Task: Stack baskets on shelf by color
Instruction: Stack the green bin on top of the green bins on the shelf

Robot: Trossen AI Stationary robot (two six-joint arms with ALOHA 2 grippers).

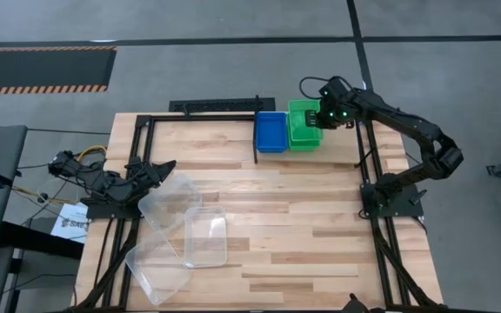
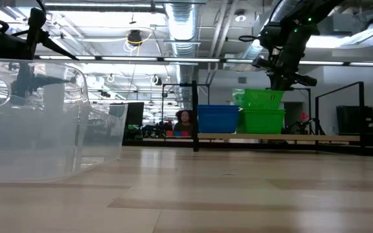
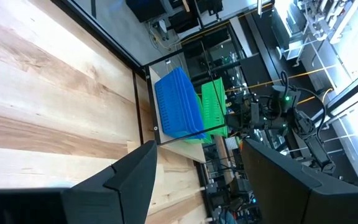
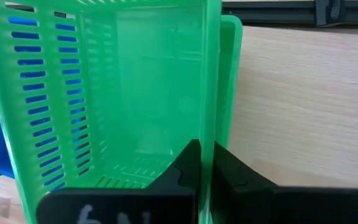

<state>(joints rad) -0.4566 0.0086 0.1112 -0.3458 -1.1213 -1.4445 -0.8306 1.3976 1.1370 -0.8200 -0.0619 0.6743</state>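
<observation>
On the shelf (image 1: 337,148) at the table's far side, a blue basket stack (image 1: 270,130) rests next to a green stack (image 2: 264,121). My right gripper (image 1: 322,119) is over the green stack, shut on the top green basket (image 2: 259,98), which sits tilted. Three clear baskets (image 1: 168,200) (image 1: 205,235) (image 1: 157,269) lie on the tabletop at the near left. My left gripper (image 1: 165,165) is open, at the table's left edge just beyond the nearest clear basket, touching nothing. My right gripper holds the top green basket by its right side wall (image 4: 213,93), one finger (image 4: 188,165) inside the basket and the other (image 4: 232,177) outside. The fingers come from above, pointing down. The basket is tilted, its underside partly nested in the green basket below (image 2: 264,121).
Black metal rails (image 1: 257,139) frame the shelf and run along both table sides. A dark strip (image 1: 216,105) lies beyond the far edge. Bare planks (image 1: 303,226) fill the middle and near right. A person (image 2: 184,123) shows far off in the room.
</observation>
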